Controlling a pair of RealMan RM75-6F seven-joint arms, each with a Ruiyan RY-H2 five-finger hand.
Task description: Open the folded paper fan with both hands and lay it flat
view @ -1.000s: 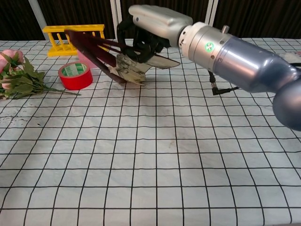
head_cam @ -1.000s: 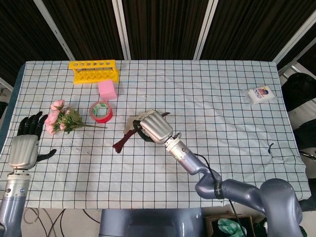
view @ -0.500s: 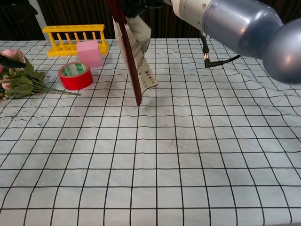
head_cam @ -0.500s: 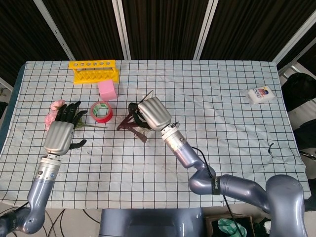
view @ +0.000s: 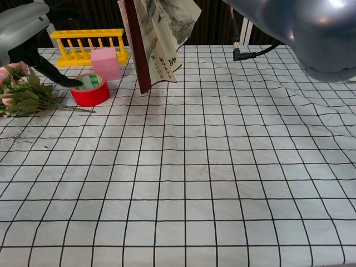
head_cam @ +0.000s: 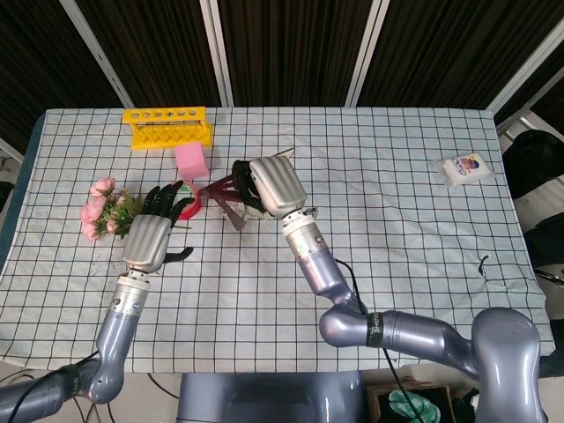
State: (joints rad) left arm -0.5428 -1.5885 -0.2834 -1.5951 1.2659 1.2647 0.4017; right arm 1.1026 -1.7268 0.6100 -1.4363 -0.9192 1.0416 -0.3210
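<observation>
The paper fan (view: 159,41) hangs partly open above the table, its dark outer rib (view: 136,53) pointing down and its printed paper folds spreading to the right. My right hand (head_cam: 277,185) grips it by the papered part, away from the pivot; in the head view the fan's dark ribs (head_cam: 224,189) stick out to the left of that hand. My left hand (head_cam: 152,236) hovers left of the fan with its dark fingers (head_cam: 165,197) spread and holding nothing. In the chest view the left hand (view: 22,25) is at the upper left, its fingers (view: 55,71) reaching close to the red tape.
A red tape roll (view: 89,89) lies under the left hand's fingers, with a pink block (view: 105,63) and a yellow rack (view: 86,39) behind it. Pink flowers (view: 19,92) lie at the far left. A white packet (head_cam: 464,169) sits far right. A black cable (view: 245,53) hangs behind.
The right hand has lifted the fan off the table and tipped it so that it hangs rib-down. The left hand has swung in from the table's left edge toward the fan.
</observation>
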